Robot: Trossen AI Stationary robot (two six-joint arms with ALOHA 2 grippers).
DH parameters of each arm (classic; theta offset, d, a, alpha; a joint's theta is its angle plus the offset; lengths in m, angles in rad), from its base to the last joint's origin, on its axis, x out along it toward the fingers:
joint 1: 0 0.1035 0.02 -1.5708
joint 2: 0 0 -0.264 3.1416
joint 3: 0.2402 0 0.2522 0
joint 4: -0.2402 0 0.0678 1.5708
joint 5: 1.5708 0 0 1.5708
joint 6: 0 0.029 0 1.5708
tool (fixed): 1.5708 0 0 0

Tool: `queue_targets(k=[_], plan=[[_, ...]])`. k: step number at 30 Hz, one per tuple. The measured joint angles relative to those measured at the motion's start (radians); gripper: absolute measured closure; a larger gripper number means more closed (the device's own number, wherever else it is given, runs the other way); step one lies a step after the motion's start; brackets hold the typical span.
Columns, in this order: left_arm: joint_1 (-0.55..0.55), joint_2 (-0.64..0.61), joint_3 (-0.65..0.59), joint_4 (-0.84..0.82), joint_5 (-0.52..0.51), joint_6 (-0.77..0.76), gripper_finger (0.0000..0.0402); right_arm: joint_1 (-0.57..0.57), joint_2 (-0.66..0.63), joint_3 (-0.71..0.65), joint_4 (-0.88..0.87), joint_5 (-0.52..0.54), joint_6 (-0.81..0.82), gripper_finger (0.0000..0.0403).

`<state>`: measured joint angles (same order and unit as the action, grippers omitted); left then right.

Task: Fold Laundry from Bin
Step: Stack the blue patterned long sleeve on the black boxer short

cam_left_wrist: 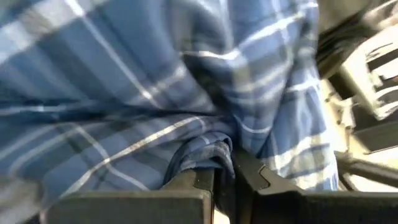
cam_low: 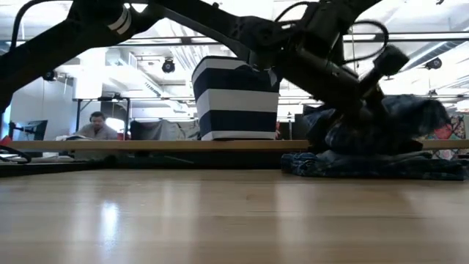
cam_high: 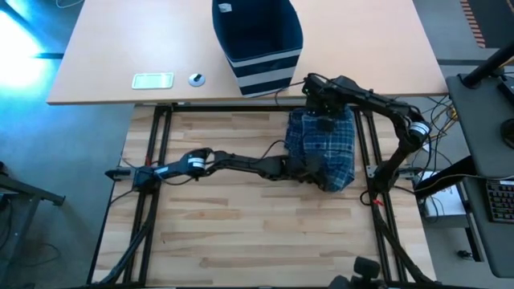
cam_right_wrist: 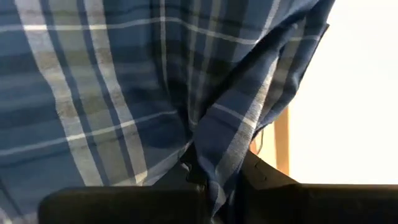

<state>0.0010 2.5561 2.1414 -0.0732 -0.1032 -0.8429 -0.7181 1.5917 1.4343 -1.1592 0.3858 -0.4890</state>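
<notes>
Cloth (cam_high: pixel 323 144) on the right is pinched by both grippers, left (cam_left_wrist: pixel 225 177) and right (cam_right_wrist: pixel 214 183), so lift it evenly to fold it flat.

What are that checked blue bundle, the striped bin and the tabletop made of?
Plaid bundle: soft woven cloth, matte; it creases and drapes.
Bin: seemingly fabric, navy with pale stripes; its walls look soft.
Tabletop: wood-look planks with visible grain, slightly glossy; solid wood or laminate, cannot tell.

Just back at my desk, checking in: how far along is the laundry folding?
Done: a plaid garment is out of the bin, on the table. In hand: left gripper and right gripper both shut on it, mid-fold. Left: finishing this fold; the bin's contents aren't visible.
</notes>
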Motion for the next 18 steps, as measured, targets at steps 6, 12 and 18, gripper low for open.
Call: queue_targets(k=[6,12,18], plan=[[-0.007,-0.002,0.079,-0.042,-0.052,0.105,0.04,-0.002,-0.001,0.05,0.029,0.005,-0.012,0.0388],[-0.01,-0.001,0.156,-0.187,-0.142,0.139,0.04,-0.018,-0.001,0.042,0.061,0.012,-0.012,0.0388],[-0.008,0.035,0.151,-0.209,-0.141,0.101,0.0396,-0.061,0.033,0.016,0.072,-0.002,-0.002,0.0381]])
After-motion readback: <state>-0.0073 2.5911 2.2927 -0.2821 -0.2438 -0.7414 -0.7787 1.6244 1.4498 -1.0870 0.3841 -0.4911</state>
